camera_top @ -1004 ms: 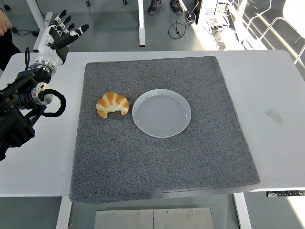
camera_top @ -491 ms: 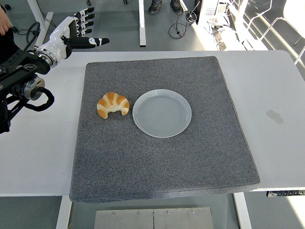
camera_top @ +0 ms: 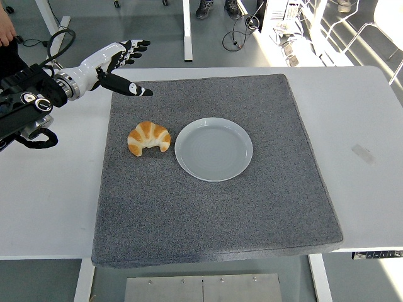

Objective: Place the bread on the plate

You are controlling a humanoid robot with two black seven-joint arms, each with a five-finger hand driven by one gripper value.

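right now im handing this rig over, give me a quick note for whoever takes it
Left hand: open, fingers spread, holding nothing, up over the far left corner of the grey mat, short of the bread.
Right hand: not in view.
Bread: a croissant lying on the mat, just left of the plate, not touched.
Plate: empty, near the middle of the mat.
Done: nothing placed yet.
Left: bring the left hand down onto the croissant, grasp it, carry it right and set it on the plate.

Left hand hovers spread beyond croissant lying beside plate.
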